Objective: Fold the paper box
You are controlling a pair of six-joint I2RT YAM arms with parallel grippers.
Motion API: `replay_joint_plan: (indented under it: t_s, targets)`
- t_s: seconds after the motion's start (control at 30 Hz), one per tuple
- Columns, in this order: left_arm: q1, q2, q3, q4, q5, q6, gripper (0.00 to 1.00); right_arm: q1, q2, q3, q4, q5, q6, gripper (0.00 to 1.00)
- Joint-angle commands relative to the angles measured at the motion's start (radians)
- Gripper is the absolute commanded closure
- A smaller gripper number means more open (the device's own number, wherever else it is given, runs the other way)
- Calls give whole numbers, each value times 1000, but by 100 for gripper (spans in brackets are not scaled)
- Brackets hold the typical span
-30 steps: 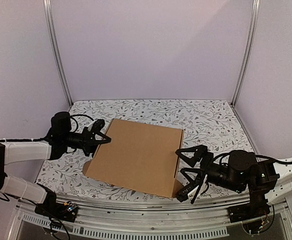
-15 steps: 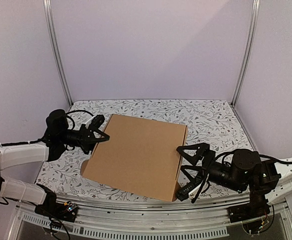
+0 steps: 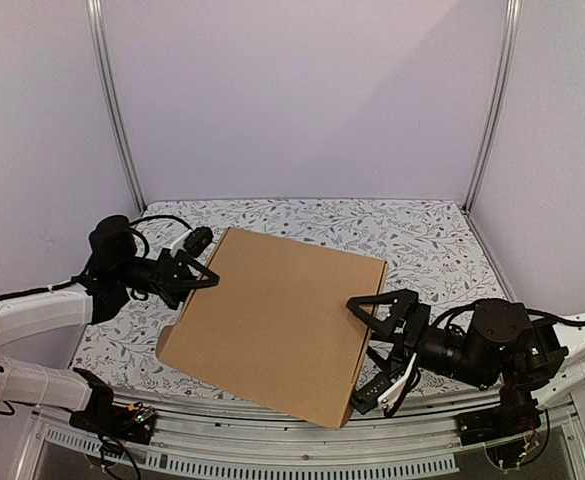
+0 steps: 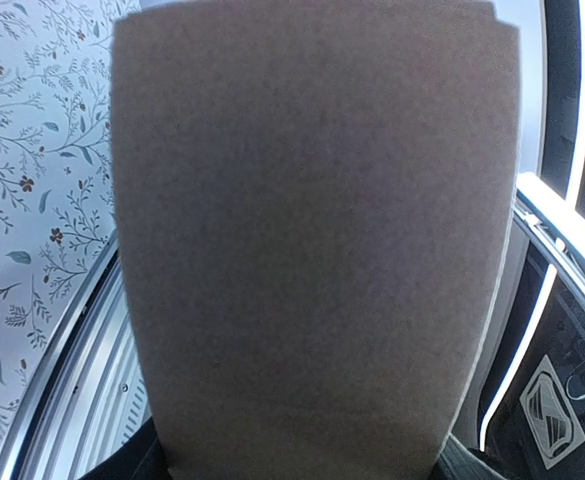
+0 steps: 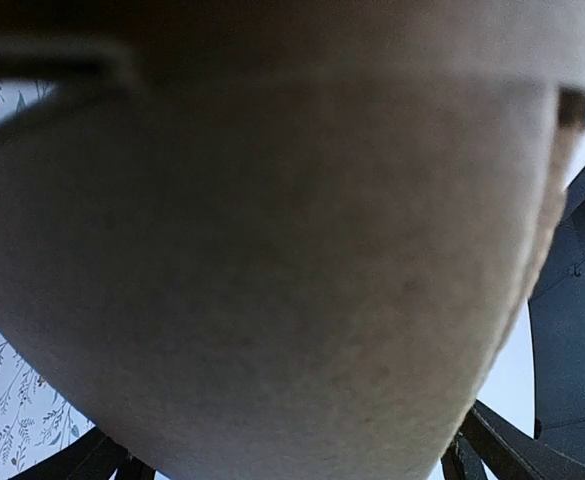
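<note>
Wherever its cardboard shows, the paper box is plain brown, with no print on any face in view. The one mark found is a pale emblem on dark hardware, low at the right of the left wrist view. It is a shape only, with no letters I can read.

Position: the box is up in the air above the floral-patterned bench between the two arms. It is turned at an angle, so one corner points toward the front rail.

Left jaws: at the box's far-left edge, fingers standing apart, one tip touching the cardboard. Clamped or merely resting — cannot tell. In the left wrist view, cardboard fills the middle and the bench pattern lies to its left.

Right jaws: spread wide along the box's right edge. The upper finger is at the top rim and the lower one is under the right edge, partway along — gaping, not closed on the box. In the right wrist view, cardboard is right up against the lens and blurred.
</note>
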Motion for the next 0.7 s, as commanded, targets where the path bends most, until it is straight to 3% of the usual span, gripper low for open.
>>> replay_joint_plan:
  t_s: [0.0, 0.13, 0.4, 0.67]
  targets:
    - [-14, -10, 18, -29, 3, 28, 100, 15, 7, 26, 21, 28, -17, 6]
    - [-14, 2, 15, -36, 2, 37, 100, 23, 13, 25, 29, 40, -23, 15]
    - [-13, 21, 19, -41, -1, 47, 88, 34, 18, 19, 38, 56, -27, 35]
    - [2, -17, 25, -136, -42, 142, 52, 43, 10, 13, 45, 65, 3, 44]
